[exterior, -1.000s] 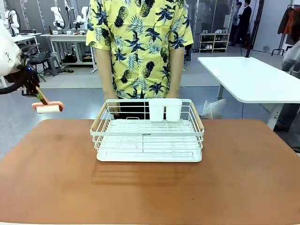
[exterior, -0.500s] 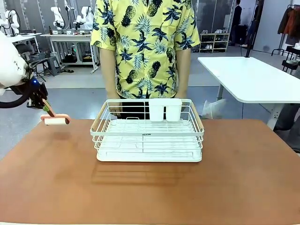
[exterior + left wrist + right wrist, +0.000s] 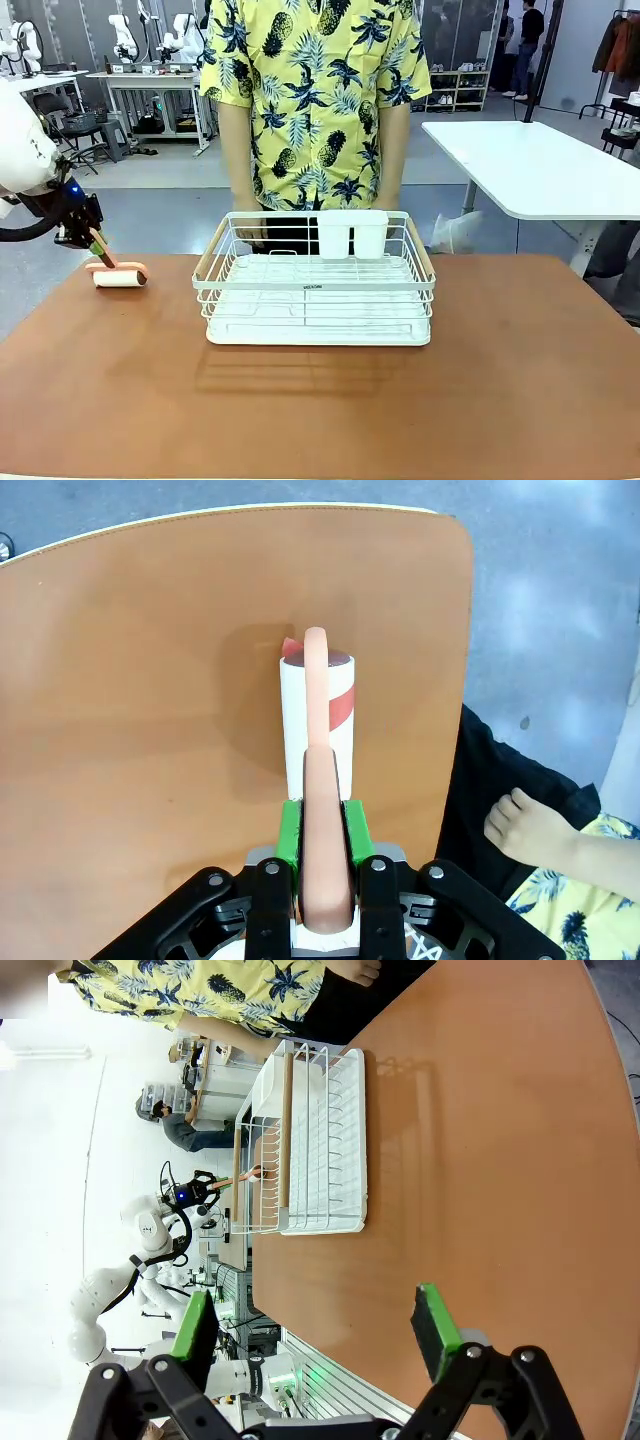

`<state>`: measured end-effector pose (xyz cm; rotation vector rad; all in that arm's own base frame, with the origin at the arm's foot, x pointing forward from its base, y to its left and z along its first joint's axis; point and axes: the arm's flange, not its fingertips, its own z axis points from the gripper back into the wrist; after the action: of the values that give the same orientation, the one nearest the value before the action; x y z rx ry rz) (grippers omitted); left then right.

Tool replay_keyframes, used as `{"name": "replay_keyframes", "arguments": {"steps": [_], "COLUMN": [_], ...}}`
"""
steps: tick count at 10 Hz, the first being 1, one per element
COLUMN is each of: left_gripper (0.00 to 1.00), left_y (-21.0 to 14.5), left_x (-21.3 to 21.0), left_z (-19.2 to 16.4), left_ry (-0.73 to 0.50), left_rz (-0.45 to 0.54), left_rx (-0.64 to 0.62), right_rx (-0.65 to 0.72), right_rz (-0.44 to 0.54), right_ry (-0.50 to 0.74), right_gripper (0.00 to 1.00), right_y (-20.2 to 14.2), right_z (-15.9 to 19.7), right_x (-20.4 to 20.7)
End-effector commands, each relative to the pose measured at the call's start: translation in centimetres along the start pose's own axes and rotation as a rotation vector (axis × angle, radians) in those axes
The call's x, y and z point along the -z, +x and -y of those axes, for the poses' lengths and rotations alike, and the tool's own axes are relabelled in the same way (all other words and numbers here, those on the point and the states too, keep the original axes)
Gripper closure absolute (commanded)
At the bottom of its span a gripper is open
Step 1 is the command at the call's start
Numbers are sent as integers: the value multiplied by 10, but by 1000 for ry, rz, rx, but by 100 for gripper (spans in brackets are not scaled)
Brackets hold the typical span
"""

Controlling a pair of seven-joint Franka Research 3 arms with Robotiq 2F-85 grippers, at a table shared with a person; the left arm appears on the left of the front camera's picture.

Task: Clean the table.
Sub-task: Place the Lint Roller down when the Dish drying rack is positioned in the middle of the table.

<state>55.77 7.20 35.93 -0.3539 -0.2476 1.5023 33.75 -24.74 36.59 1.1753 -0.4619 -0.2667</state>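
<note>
- The table (image 3: 120, 400), reddish-brown, spreads across the front view; my lint roller (image 3: 120, 277) rests at its far left corner, so I judge cleaning is about finished; no mess is left in sight on the top
- My left gripper (image 3: 322, 825) clamps the roller's pink handle; my right gripper (image 3: 315, 1335) hangs wide, holding nothing
- A white dish rack (image 3: 318, 285) sits mid-table by the far edge; a person (image 3: 310, 100) stands behind; a white-topped table (image 3: 540, 165) beyond

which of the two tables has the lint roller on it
The reddish-brown table nearest the robot: the left gripper holds the lint roller down at its far left corner. The white table behind is farther right.
</note>
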Motion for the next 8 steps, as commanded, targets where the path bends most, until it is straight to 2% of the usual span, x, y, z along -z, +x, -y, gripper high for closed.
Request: {"name": "replay_keyframes", "arguments": {"steps": [1,5,8], "left_gripper": [69,32,3], "left_y": [0,-3,-11], "left_x": [-6,-10,-38], "left_z": [0,-2,0], "left_ry": [41,70,196], "left_rz": [19,38,64], "left_rx": [20,41,19], "right_rx": [3,3,3], "right_rz": [7,7,7], "right_ry": [4,4,4], "right_gripper": [0,0,0], "right_y": [0,0,0], "right_z": [-3,-3,-3], "right_x": [0,0,0]}}
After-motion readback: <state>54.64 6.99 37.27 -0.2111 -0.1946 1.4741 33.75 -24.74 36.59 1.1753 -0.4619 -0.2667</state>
